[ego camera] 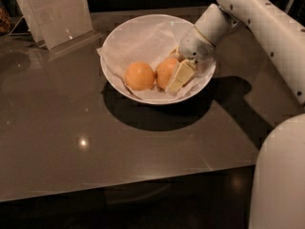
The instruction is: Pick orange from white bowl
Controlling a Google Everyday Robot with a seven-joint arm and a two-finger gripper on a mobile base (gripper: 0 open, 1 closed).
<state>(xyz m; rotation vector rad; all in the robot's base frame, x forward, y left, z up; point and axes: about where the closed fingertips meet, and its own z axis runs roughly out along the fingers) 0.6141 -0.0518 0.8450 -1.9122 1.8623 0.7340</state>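
The white bowl, lined with crumpled white paper, stands on the dark table and holds two round fruits. The orange, the deeper-coloured one, lies right of centre. A paler, rounder fruit lies to its left, touching it. My gripper reaches down into the bowl from the upper right and is closing around the orange. One cream finger lies against the orange's right side, and the other shows only as a small piece behind its top edge. The orange still rests in the bowl.
A clear acrylic sign holder with a paper sheet stands at the back left. The grey table runs to its front edge low in the view. My white arm crosses the upper right, and my base fills the lower right.
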